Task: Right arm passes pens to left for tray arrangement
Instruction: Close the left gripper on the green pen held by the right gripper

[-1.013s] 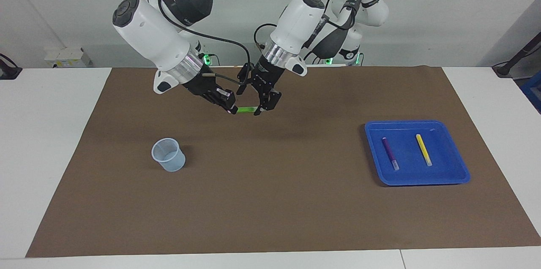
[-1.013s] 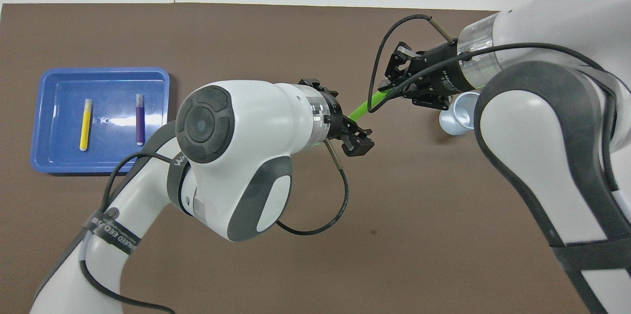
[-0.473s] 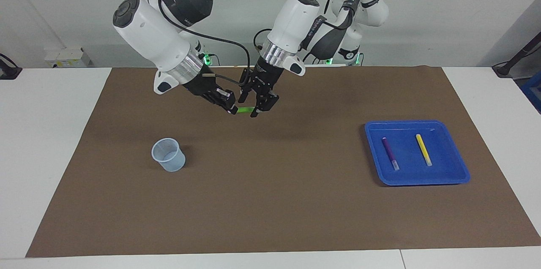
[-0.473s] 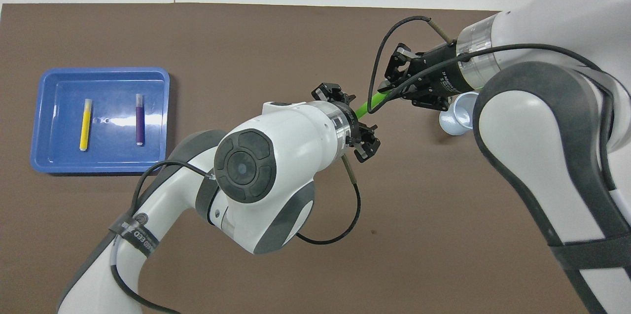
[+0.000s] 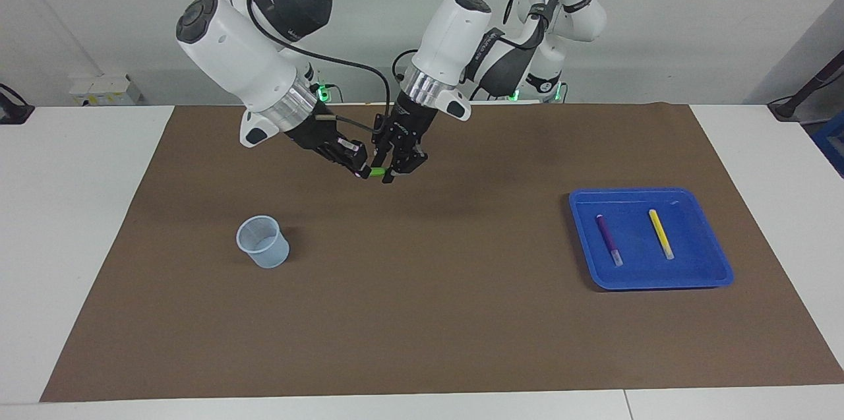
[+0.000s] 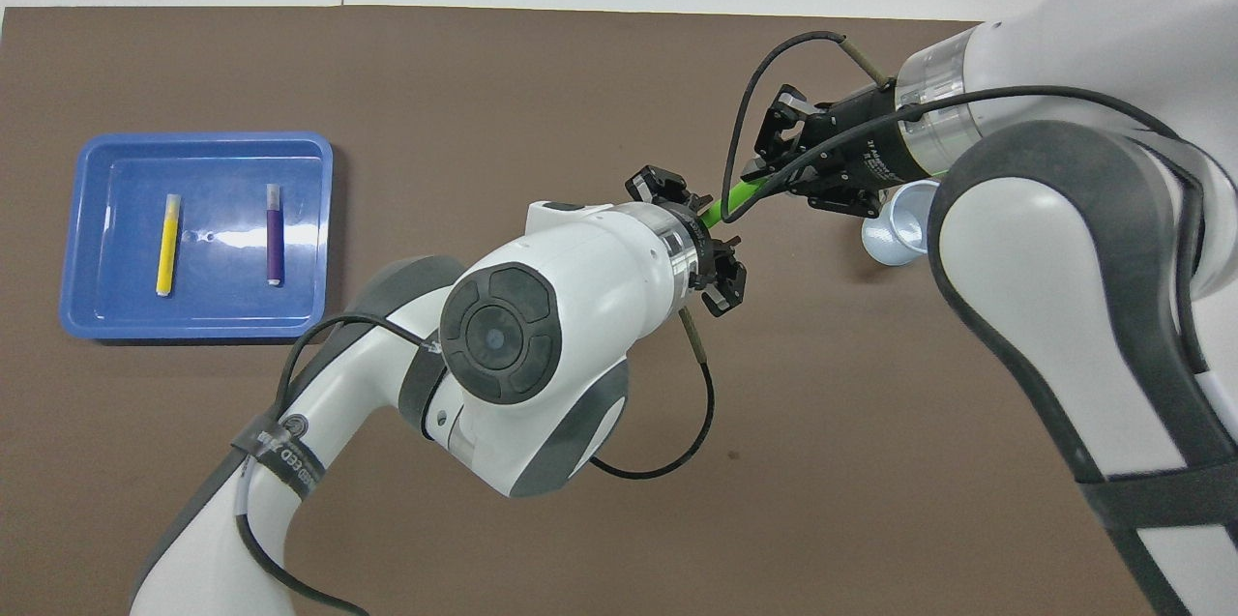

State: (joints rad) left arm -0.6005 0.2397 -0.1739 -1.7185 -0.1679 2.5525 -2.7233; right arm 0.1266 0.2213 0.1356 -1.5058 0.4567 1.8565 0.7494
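Green pen between right claw and left claw, lengthwise only overhead

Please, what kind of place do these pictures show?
Most likely a robotics laboratory. Two white arms stand at a white table covered by a brown mat before a bare wall. The right gripper and left gripper meet at a green pen in the air; a blue tray holds two more.

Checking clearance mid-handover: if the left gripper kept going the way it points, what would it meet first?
Likely the green pen at its tips, then the right gripper holding that pen; depth is hard to judge.
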